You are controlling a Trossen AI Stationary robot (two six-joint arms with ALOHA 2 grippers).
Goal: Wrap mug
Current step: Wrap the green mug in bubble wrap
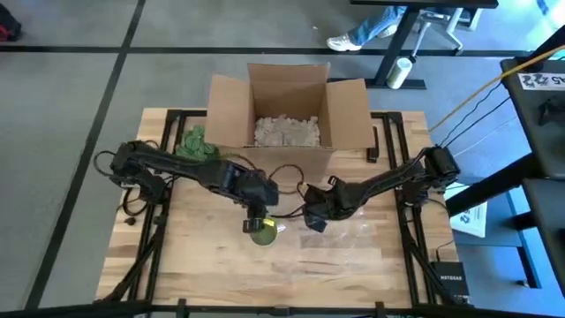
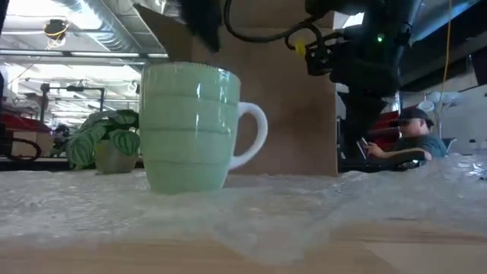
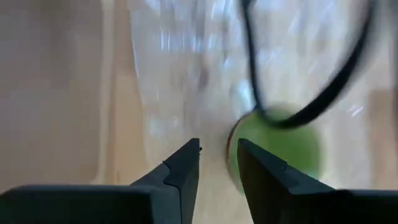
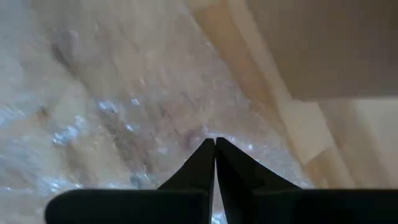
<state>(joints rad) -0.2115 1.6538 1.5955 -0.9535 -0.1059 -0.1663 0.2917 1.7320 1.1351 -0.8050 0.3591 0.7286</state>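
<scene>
Right now the pale green mug (image 2: 195, 125) stands upright on the bubble wrap (image 2: 319, 209), handle toward the right gripper (image 4: 214, 144), whose fingers are pressed together beside it; nearer, directly above the rim, hangs the left gripper (image 3: 216, 148), fingers slightly apart
</scene>
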